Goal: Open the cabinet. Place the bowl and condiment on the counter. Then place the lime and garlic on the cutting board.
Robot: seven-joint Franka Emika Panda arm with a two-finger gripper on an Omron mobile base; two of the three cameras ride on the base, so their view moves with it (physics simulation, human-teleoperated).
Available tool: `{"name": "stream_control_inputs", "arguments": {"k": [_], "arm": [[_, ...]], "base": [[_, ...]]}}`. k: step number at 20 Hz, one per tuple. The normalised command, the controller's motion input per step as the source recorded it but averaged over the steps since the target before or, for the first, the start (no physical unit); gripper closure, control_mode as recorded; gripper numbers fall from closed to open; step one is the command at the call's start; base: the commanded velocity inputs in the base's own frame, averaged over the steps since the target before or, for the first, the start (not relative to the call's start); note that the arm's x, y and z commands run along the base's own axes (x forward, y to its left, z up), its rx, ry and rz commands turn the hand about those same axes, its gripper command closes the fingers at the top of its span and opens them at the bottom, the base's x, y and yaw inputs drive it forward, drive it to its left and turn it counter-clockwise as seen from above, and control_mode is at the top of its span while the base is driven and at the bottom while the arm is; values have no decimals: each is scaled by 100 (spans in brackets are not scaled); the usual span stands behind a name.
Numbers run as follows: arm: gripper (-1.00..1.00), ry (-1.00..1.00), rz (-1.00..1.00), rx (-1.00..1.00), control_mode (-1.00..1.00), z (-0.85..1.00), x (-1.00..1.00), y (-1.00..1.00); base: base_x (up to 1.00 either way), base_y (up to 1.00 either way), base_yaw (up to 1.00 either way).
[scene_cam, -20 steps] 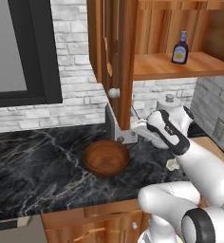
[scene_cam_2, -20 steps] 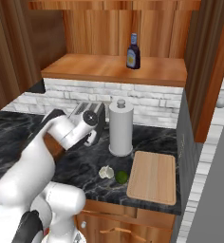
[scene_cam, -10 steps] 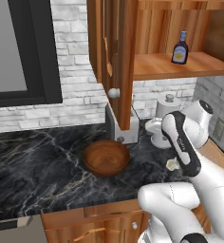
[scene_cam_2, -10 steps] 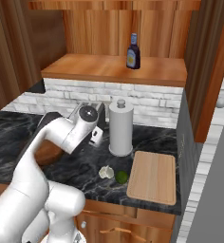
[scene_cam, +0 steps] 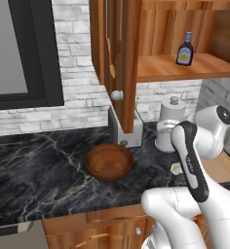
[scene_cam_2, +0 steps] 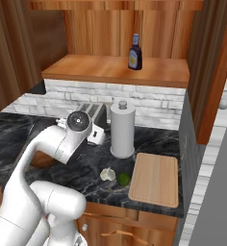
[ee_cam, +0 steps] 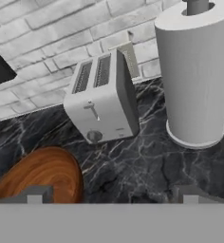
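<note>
The cabinet [scene_cam: 118, 53] on the wall stood open, with its door swung out toward the room and a small round knob [scene_cam: 117, 95] at the door's low edge. On the cabinet's wooden shelf [scene_cam_2: 110, 71] the condiment [scene_cam_2: 134, 52] stood upright, a small dark bottle with a blue cap, well above the worktop. Down below, the bowl [scene_cam: 108, 161] sat on the counter [scene_cam: 34, 165], out in front of the toaster [ee_cam: 102, 98] and a little apart from it. The toaster was pushed back near the brick wall [ee_cam: 47, 40], and the tall white paper-towel roll [scene_cam_2: 122, 129] stood just to its right. Nearer the front edge of the counter, the garlic [scene_cam_2: 106, 174] and the lime [scene_cam_2: 123, 179] lay side by side on the black stone, so close they seemed to touch. The cutting board [scene_cam_2: 155, 178] lay flat just to the right of the lime, and nothing was on it. The gripper [ee_cam: 113, 194] hung low over the counter between the bowl and the paper-towel roll, looking toward the toaster. Its two fingertips [ee_cam: 35, 194] were spread far apart, and nothing was between them. In the hand view, the brown bowl sat close to the left fingertip, and the foot of the paper-towel roll was farther off on the right. The white arm [scene_cam: 190, 160] bent up and over the right part of the counter.
</note>
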Motion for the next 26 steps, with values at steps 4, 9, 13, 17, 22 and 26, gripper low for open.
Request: {"name": "stream_control_inputs", "arguments": {"k": [4, 9, 13, 17, 22, 26], "arm": [[-100, -1, -11, -10, -100, 51, 0, -24], [-100, 0, -12, -9, -100, 52, 0, -29], [-100, 0, -12, -7, -100, 54, 0, -29], [-100, 0, -11, -6, -100, 58, 0, -33], [-100, -1, -12, -4, -100, 60, 0, -30], [-100, -1, -11, -4, -100, 57, 0, -25]], "base": [[0, 0, 0], [0, 0, 0], [0, 0, 0], [0, 0, 0], [0, 0, 0], [0, 0, 0]]}}
